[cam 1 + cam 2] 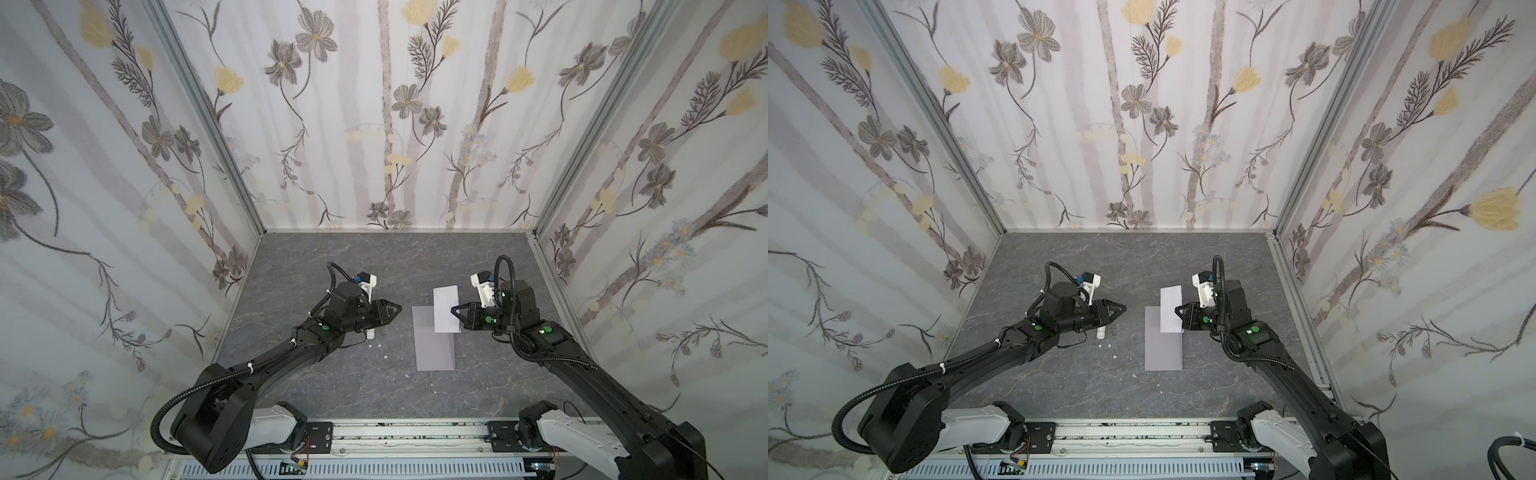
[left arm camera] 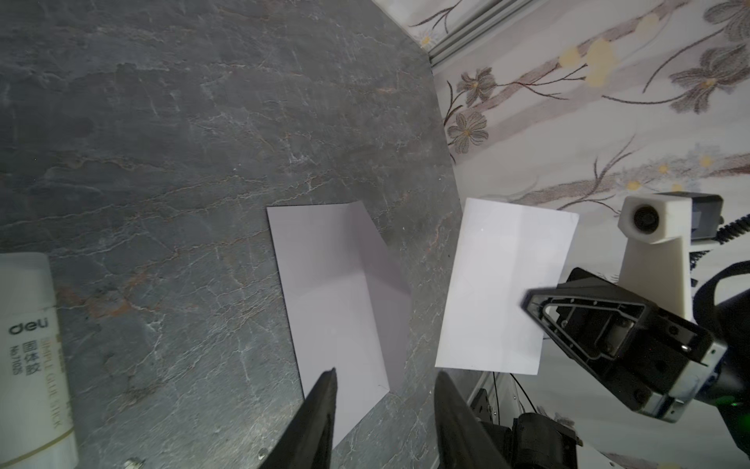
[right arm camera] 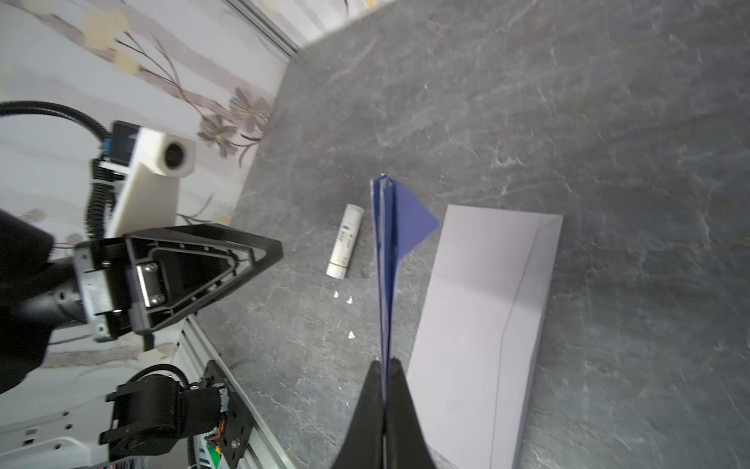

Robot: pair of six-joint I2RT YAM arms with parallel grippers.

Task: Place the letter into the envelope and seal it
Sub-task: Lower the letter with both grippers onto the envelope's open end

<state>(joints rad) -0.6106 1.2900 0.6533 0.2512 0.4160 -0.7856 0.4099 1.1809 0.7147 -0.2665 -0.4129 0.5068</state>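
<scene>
The tabletop [image 1: 374,266] is dark grey with a stone pattern, run through with pale veins and, in the left wrist view, faint rust-brown streaks. The envelope [image 1: 434,353] is a plain grey-lavender with no print showing. The letter [image 1: 445,307] shows plain white in both top views, while the right wrist view shows deep blue on it. The glue stick [image 2: 28,357] is white with dark lettering and a line of pale gold text. A few white specks [image 1: 386,356] dot the grey near the envelope. The left hand [image 1: 398,308] and the right hand [image 1: 453,311] are matte black. The wallpaper [image 1: 374,124] is white with taupe stripes, grey flowers and pale yellow blossoms.
</scene>
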